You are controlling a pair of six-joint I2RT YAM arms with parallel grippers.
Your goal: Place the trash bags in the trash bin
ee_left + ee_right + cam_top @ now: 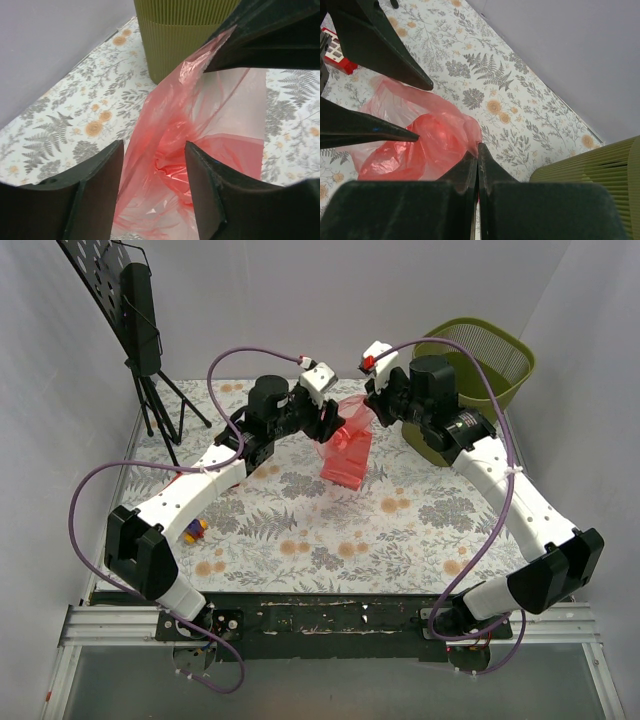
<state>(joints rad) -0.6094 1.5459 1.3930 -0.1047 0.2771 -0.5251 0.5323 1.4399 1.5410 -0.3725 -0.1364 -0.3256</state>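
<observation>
One red trash bag point(345, 452) hangs opened out between the two arms near the middle of the floral counter point(400, 530), its lower end sagging to the counter surface and its upper edge lifted. It is just beside the single olive-green trash bin point(500, 340), outside the bin and not over its mouth. The right fingers point(478, 160) are pressed together on a fold of the bag's rim; the left wrist view shows that same pinch at the bag's high corner, with the ribbed wall of the bin point(185, 35) behind it. The left fingers point(100, 185) stand apart, one on each side of the crumpled plastic point(200, 125), with the film bulging between them; I cannot tell if either one touches it. From the right wrist, both of those spread dark fingers point(380, 45) frame the bag point(420, 140), and the bin point(590, 170) sits at the lower right corner. Also on the counter are one small purple-and-yellow toy point(195, 530) beside the left arm and one flat red toy with white buttons point(335, 50) at the far edge of the right wrist view. One black music stand point(135, 310) rises at the back left corner.
</observation>
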